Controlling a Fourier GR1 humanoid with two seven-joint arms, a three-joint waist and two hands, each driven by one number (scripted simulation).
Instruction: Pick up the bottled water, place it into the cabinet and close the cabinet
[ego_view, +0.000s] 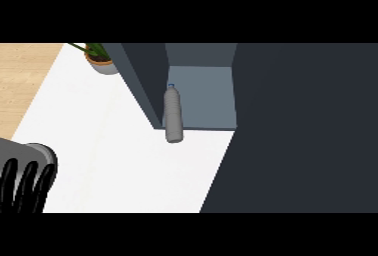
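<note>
1. Bottle of water (173, 114), grey with a small blue cap, appears as a long narrow shape running up and down the middle of the head view. We see its cap end toward the top of the view, inside the cabinet's opening, and its wider end toward the bottom, over the front edge of the cabinet floor and the white table (125, 165).
2. We note that the bottle sits at the left side of the opening, just beside the cabinet's left wall (144, 80). Whether it touches that wall we cannot tell.
3. The cabinet (203, 95) shows a blue-grey interior with a floor and a back wall; its compartment is open toward us.
4. A large dark panel (303, 130) fills the right part of the view, from the top down to the lower edge. It is the cabinet's door.
5. The left hand (26, 185) shows at the lower left edge, black fingers straight and spread, below a grey forearm (33, 152). It holds nothing and lies well apart from the bottle.
6. We see no right hand in this view.
7. A potted plant (100, 60) stands at the table's far left corner, beside the cabinet's left wall.
8. A wooden floor (22, 80) shows to the left of the table.
</note>
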